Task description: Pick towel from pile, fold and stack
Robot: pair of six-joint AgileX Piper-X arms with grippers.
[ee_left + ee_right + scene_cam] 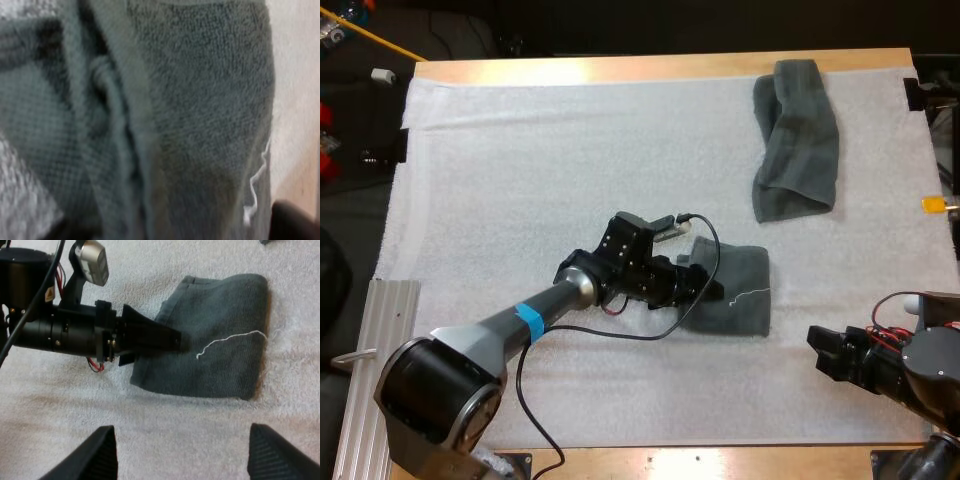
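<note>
A folded dark grey-green towel (740, 300) (225, 365) lies at the middle of the mat, a loose white thread trailing from its right side. My left gripper (708, 287) (182, 342) rests on its left edge, the black fingers wide open on the cloth. In the left wrist view the towel (200, 100) sits pressed up close, with a fold ridge running through it. A second towel (798, 140), crumpled and long, lies at the far right of the mat. My right gripper (817, 362) (181, 432) hovers open just right of and nearer than the folded towel, holding nothing.
The white mat (570, 150) covers most of the wooden table, with bare mat to the left and in front of the folded towel. A ribbed metal rail (370, 350) stands off the mat's near left corner.
</note>
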